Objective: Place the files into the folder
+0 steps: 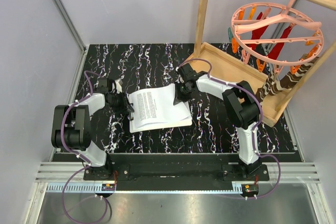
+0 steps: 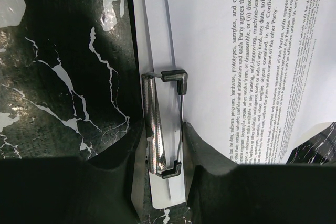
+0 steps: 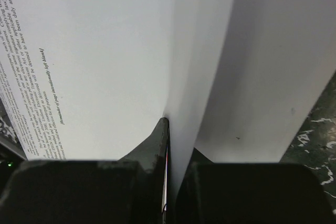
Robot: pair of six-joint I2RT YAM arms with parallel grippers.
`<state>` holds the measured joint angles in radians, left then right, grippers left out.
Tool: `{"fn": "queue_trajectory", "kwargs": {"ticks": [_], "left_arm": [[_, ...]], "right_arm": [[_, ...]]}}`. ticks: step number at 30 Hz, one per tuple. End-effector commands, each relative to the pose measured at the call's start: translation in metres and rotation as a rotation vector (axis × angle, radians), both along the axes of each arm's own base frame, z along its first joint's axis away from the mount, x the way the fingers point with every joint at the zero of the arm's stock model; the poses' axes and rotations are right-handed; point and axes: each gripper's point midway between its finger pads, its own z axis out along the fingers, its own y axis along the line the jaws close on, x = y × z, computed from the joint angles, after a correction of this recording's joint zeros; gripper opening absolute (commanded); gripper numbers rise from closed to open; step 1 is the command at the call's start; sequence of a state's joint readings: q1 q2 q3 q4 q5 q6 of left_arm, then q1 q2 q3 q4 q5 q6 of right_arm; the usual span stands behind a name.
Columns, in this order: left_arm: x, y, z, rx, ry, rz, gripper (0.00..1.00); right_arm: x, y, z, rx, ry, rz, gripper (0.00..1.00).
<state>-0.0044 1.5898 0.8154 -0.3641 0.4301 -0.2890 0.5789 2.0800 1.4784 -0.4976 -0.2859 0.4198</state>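
Only your left wrist view is showing the left gripper (image 2: 163,127) clamping the clip (image 2: 155,114) on the folder (image 2: 137,35); the right one is showing the right gripper (image 3: 176,139) pinching a sheet (image 3: 105,51).

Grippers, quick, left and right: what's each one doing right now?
Left gripper: closed on the folder clip, one finger on each side of it.
Right gripper: closed on the files, pinching an edge.

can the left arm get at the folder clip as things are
Likely yes: the left gripper has a finger either side of the clip, and the sheet lies beside it, not over it.
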Motion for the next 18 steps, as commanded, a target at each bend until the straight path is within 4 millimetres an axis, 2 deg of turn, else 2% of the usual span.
{"fn": "queue_trajectory", "kwargs": {"ticks": [1,4,5,8,12,15,18], "left_arm": [[-0.002,-0.009,0.008,-0.063,-0.012,-0.009,0.0],[-0.003,-0.008,0.006,-0.055,-0.003,-0.005,0.0],[-0.003,-0.006,0.006,-0.045,-0.006,-0.004,0.0],[-0.002,0.002,0.004,-0.038,0.004,0.023,0.0],[-0.001,0.003,0.002,-0.035,0.011,0.026,0.0],[-0.001,0.002,0.001,-0.038,0.011,0.023,0.0],[-0.002,0.002,0.002,-0.037,0.011,0.022,0.0]], "right_arm": [[-0.007,0.022,0.014,0.11,0.015,0.033,0.11],[-0.014,0.03,0.02,0.17,0.038,0.045,0.18],[-0.014,0.03,0.022,0.17,0.033,0.044,0.26],[-0.012,0.022,0.026,0.169,0.023,0.032,0.38],[-0.01,0.015,0.033,0.181,0.015,0.023,0.38],[-0.012,0.018,0.037,0.201,0.022,0.03,0.29],[-0.012,0.018,0.035,0.2,0.024,0.023,0.24]]}}
